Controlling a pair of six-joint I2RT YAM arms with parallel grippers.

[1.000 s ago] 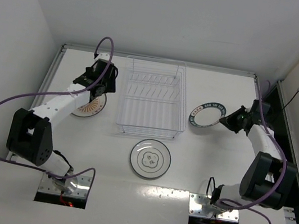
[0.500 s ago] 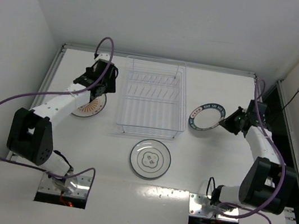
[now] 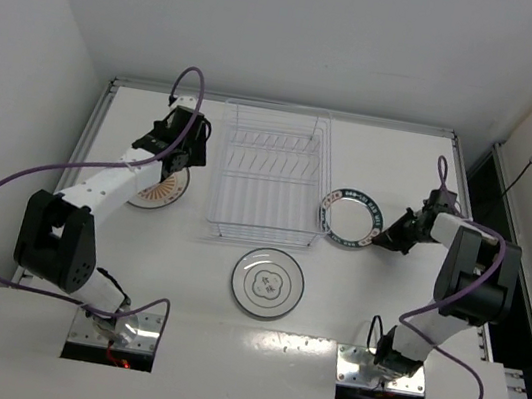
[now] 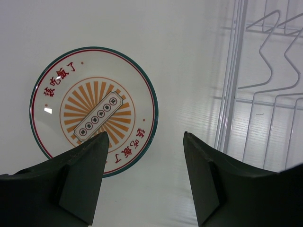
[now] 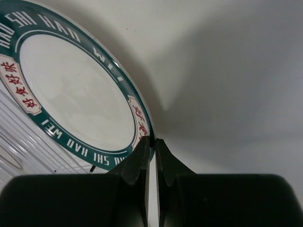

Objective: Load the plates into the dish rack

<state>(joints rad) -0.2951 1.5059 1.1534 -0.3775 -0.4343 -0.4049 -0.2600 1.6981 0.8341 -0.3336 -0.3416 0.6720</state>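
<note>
My right gripper [image 3: 378,238] is shut on the rim of the plate with the dark green lettered band [image 3: 349,218], holding it tilted just right of the wire dish rack [image 3: 272,175]; in the right wrist view [image 5: 152,140] the plate [image 5: 71,94] fills the upper left. My left gripper [image 3: 172,166] is open above the plate with the orange striped centre [image 3: 160,189], which lies flat left of the rack; in the left wrist view [image 4: 146,137] that plate [image 4: 94,111] sits between and beyond the fingers. The grey-ringed plate [image 3: 267,282] lies flat in front of the rack.
The rack's wire side and tines [image 4: 265,94] stand close on the left gripper's right. White walls enclose the table on the left, back and right. The arm bases and mounting plates [image 3: 119,328] sit at the near edge.
My right gripper has carried the green-banded plate leftward and a little nearer, closer to the rack's right side, with the wrist turned. The left arm has not moved.
</note>
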